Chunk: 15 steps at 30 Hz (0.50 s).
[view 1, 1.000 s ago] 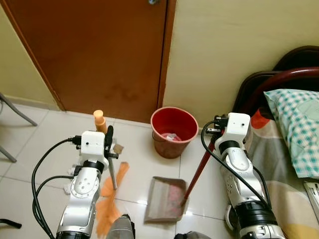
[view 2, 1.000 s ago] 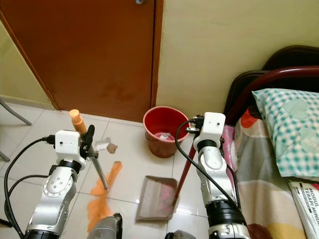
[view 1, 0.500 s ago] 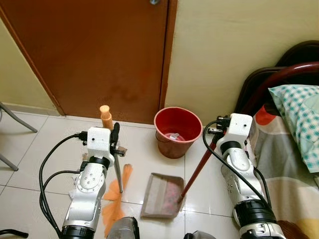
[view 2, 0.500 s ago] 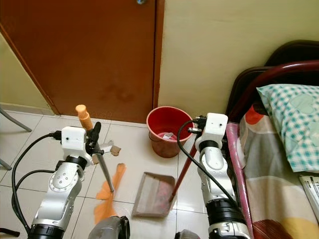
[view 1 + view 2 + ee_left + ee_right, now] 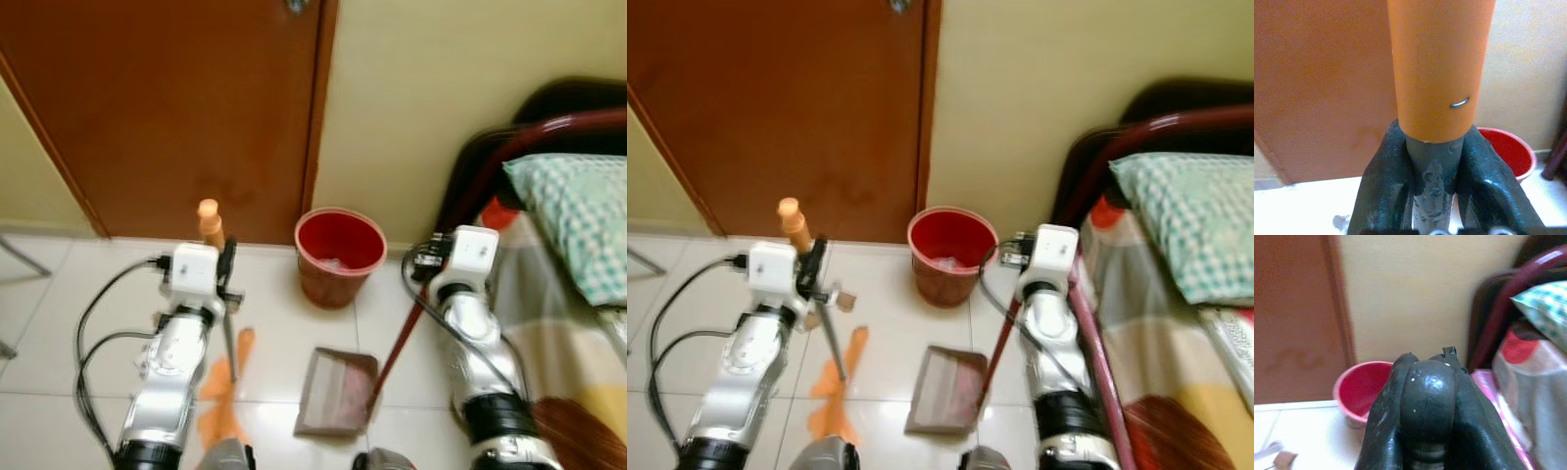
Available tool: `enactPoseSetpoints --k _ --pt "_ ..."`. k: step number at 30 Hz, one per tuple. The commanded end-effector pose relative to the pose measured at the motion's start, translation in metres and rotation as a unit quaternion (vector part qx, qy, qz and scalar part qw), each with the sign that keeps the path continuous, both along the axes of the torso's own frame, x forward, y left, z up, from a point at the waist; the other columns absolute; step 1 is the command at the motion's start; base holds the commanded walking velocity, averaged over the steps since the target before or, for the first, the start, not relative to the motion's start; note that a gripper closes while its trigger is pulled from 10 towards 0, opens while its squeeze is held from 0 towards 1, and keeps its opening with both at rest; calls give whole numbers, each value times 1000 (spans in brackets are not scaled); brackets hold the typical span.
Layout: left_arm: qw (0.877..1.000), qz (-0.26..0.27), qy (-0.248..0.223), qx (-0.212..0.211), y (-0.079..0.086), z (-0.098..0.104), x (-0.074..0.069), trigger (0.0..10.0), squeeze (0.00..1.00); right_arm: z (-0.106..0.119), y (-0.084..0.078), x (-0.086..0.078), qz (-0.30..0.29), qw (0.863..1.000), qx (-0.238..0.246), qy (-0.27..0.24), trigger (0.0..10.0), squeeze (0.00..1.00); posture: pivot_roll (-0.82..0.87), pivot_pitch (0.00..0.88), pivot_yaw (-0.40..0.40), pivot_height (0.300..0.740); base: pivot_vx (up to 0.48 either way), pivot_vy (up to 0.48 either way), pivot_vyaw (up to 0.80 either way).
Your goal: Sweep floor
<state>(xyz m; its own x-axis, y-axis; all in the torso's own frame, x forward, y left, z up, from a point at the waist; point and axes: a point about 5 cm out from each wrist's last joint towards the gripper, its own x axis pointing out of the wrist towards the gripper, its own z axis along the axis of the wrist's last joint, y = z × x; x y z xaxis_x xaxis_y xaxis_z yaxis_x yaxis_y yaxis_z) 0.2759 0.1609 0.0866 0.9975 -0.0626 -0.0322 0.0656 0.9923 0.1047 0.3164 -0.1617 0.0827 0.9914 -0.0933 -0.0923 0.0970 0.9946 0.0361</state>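
Orange broom stands on the tiles, our left gripper clamped round its handle; our right gripper grips the dustpan handle beside the red bucket.

Sweeping by the door
We see broom in L gripper, dustpan on red handle by R arm, red bucket near wall.

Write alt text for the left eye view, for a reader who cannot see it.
The robot's left end effector grips an orange broom and its right end effector a red-handled dustpan resting on the white tiled floor. Ahead, a red bucket stands near a brown door; a bed lies to the right.
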Motion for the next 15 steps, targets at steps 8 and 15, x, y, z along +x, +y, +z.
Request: enactPoseSetpoints --k 8,15 --pt "999 -34 2 4 -11 2 1 10000 0 7 -7 5 -15 1000 2 -16 10000 0 42 81 -48 740 0 49 0" --pt "997 -65 -21 29 -22 11 3 10000 0 8 -6 7 -16 1000 2 -17 10000 0 39 89 -43 740 0 0 0"
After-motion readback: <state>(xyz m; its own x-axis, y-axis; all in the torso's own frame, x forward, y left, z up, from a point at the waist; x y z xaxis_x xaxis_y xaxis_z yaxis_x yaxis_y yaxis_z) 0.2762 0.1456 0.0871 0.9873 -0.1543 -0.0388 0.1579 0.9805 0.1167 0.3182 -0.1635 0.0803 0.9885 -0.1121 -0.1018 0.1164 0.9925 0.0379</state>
